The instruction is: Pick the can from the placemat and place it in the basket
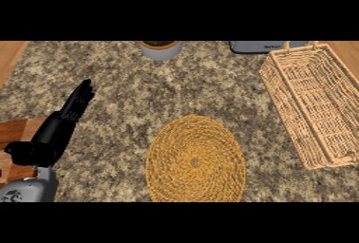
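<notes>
Near the desk's left edge: the left hand (69,116) stands with fingers straight and pointing toward the far edge, holding nothing; it looks to be resting, not reaching.
Left forearm: grey, coming in at the near left corner, with the black hand above it.
Right hand: shows nowhere in the head view, so its state is unknown.
Placemat (195,160): a round woven mat, golden, lying flat at the desk's near middle, well apart from the left hand; its top is bare.
Can: no can is visible on the placemat or anywhere else on the desk; it is also not visible inside the basket, so I cannot say where it is.
Basket (289,110): a long wicker basket along the desk's right edge, open side up, its floor showing bare through the weave; it lies near the placemat, probably so the carry is short.
Far edge: a grey pot (160,49) with dark fill at the middle, and a grey appliance (265,46) just beside the basket's far end, partly cut off.
Judgement: the task cannot be rated from this view, since its thing is unseen.
</notes>
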### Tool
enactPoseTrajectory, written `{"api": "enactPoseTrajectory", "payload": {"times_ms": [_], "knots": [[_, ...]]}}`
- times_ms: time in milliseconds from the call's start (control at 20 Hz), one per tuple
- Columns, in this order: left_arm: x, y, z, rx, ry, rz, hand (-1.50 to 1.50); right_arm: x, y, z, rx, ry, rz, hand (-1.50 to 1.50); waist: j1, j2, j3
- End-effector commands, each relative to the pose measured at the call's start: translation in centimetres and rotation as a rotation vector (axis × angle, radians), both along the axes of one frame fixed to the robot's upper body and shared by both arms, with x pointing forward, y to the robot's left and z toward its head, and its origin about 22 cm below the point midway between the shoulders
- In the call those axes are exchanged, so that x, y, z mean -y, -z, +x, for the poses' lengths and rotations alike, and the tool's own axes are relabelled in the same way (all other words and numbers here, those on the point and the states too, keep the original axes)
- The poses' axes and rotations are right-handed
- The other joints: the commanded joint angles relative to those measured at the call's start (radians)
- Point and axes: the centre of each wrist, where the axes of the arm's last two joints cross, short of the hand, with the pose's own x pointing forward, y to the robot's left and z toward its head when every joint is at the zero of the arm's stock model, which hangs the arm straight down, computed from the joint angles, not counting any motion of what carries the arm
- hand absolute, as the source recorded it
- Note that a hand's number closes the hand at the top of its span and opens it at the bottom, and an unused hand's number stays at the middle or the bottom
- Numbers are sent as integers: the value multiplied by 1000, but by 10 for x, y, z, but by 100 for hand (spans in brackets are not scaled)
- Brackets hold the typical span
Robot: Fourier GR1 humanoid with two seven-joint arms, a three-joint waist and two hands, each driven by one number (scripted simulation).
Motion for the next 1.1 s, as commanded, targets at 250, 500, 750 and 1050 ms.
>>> {"api": "enactPoseTrajectory", "payload": {"times_ms": [250,500,750,1050], "knots": [[3,-9,4,9,6,3,0,1,-54,8,-37,185,125,150,11,3,-2],[6,-9,6,7,35,8,0,4,-59,25,-14,263,127,150,34,13,-3],[15,-12,9,28,39,13,0,6,-61,49,41,375,204,150,54,16,-1],[13,-13,16,26,61,6,0,17,-82,97,101,534,311,150,69,20,0]]}}
